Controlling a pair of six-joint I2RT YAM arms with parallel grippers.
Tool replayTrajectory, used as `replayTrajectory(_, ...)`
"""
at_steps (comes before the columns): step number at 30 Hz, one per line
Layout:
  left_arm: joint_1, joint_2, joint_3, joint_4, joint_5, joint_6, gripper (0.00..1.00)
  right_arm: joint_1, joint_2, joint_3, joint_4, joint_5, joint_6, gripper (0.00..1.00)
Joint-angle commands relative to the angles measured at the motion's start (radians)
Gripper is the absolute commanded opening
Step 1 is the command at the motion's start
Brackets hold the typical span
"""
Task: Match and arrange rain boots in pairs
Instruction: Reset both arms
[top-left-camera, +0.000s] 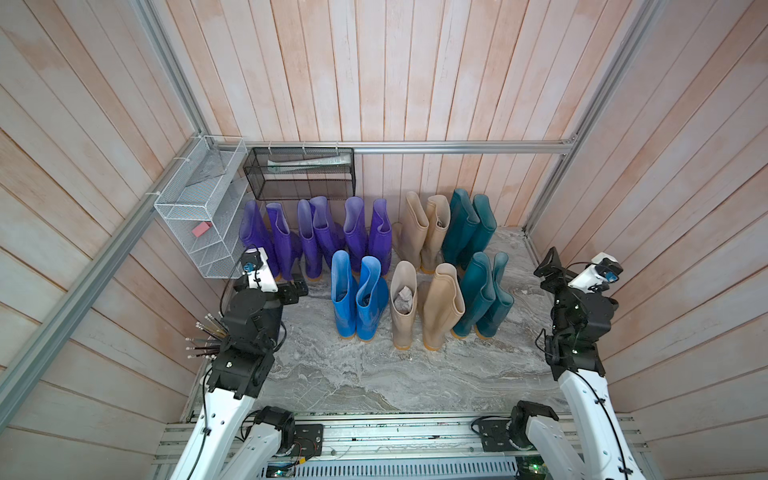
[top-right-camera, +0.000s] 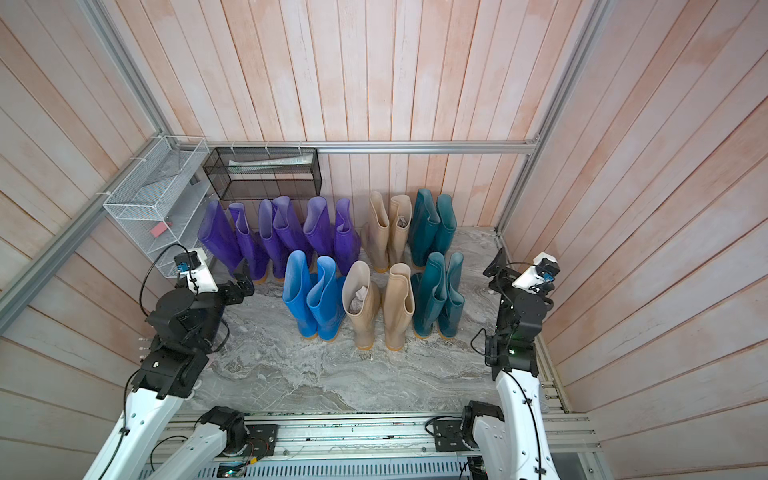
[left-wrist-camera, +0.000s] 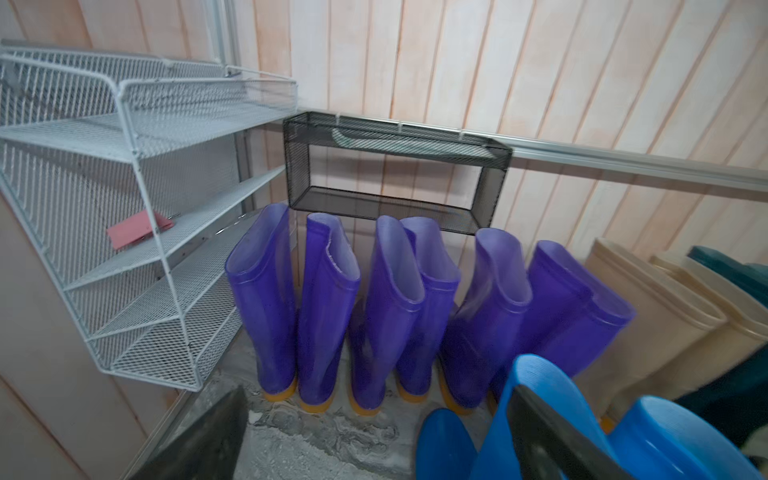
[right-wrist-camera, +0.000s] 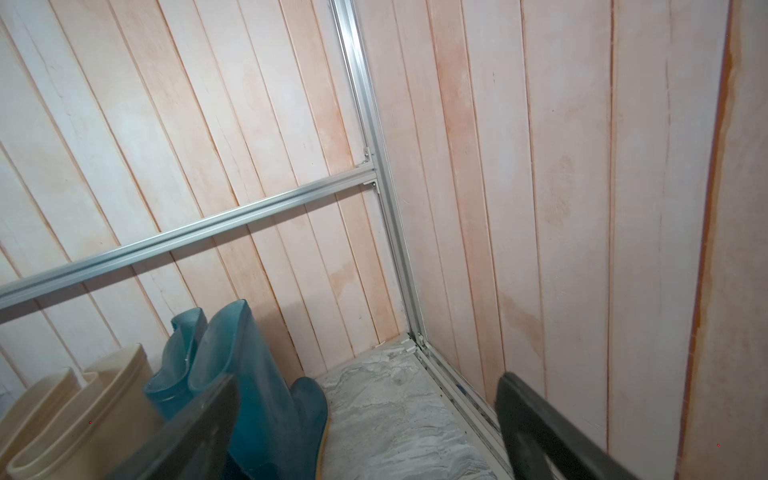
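In both top views the boots stand upright on the tabletop (top-left-camera: 374, 374) in two rows. In the far row, by the back wall, are six purple boots (top-left-camera: 316, 237), then two beige boots (top-left-camera: 424, 232), then two teal boots (top-left-camera: 469, 224). In the near row are two blue boots (top-left-camera: 357, 295), two more beige and two more teal. The left pincer (top-left-camera: 297, 286) hovers near the purple boots. The right pincer (top-left-camera: 549, 268) is by the side wall, apart from the teal ones.

In the left wrist view the left pincer (left-wrist-camera: 376, 399) is wide open and holds nothing. The purple boots (left-wrist-camera: 324, 299) stand under a black basket (left-wrist-camera: 395, 174), beside a white rack (left-wrist-camera: 137, 137).

In the right wrist view the right pincer (right-wrist-camera: 370, 378) is also wide open and empty. The teal boots (right-wrist-camera: 249, 340) are next to one finger.
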Motion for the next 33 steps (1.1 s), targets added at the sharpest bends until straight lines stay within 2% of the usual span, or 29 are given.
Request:
replayTrajectory(1, 0.177, 0.054, -0.088, 0.153, 0.289, -0.098, 1.0, -0.013, 0.043, -0.076, 0.115, -0.094, -0.029, 0.98)
replayTrajectory(3, 0.243, 0.08, -0.205, 0.343, 0.388, -0.091, 1.0, -0.014, 0.066, -0.152, 0.214, -0.096, -0.053, 0.98)
replayTrajectory(5, 0.246, 0.112, -0.343, 0.551, 0.317, -0.102, 1.0, -0.02, 0.11, -0.224, 0.321, -0.056, -0.046, 0.98)
replayTrajectory(7, 0.246, 0.164, -0.466, 0.756, 0.24, -0.058, 1.0, -0.026, 0.17, -0.281, 0.408, -0.069, -0.094, 0.98)
replayTrajectory(10, 0.246, 0.261, -0.559, 0.934, 0.146, -0.033, 1.0, -0.029, 0.273, -0.372, 0.594, -0.092, -0.19, 0.98)
replayTrajectory(12, 0.247, 0.345, -0.585, 1.016, 0.135, 0.01, 1.0, -0.029, 0.347, -0.428, 0.727, -0.07, -0.235, 0.98)
replayTrajectory(14, 0.25, 0.44, -0.608, 1.121, 0.16, 0.048, 1.0, -0.033, 0.394, -0.437, 0.793, -0.046, -0.194, 0.98)
replayTrajectory(16, 0.257, 0.479, -0.562, 1.012, 0.187, 0.092, 1.0, -0.038, 0.396, -0.411, 0.741, -0.113, -0.177, 0.98)
replayTrajectory(19, 0.271, 0.584, -0.588, 1.155, 0.252, 0.133, 1.0, -0.039, 0.395, -0.386, 0.664, -0.185, -0.138, 0.98)
replayTrajectory(20, 0.275, 0.605, -0.589, 1.193, 0.252, 0.137, 1.0, -0.039, 0.401, -0.391, 0.666, -0.206, -0.125, 0.98)
replayTrajectory(21, 0.276, 0.586, -0.566, 1.107, 0.262, 0.133, 1.0, -0.04, 0.412, -0.399, 0.684, -0.225, -0.114, 0.98)
replayTrajectory(23, 0.282, 0.608, -0.567, 1.143, 0.275, 0.131, 1.0, -0.039, 0.438, -0.411, 0.698, -0.249, -0.09, 0.98)
replayTrajectory(26, 0.285, 0.621, -0.538, 1.101, 0.31, 0.139, 1.0, -0.036, 0.51, -0.439, 0.787, -0.305, -0.082, 0.98)
replayTrajectory(31, 0.289, 0.606, -0.561, 1.125, 0.318, 0.136, 1.0, -0.015, 0.678, -0.478, 1.036, -0.316, -0.092, 0.98)
replayTrajectory(33, 0.294, 0.621, -0.537, 1.1, 0.318, 0.131, 1.0, 0.036, 0.645, -0.432, 0.891, -0.229, -0.148, 0.98)
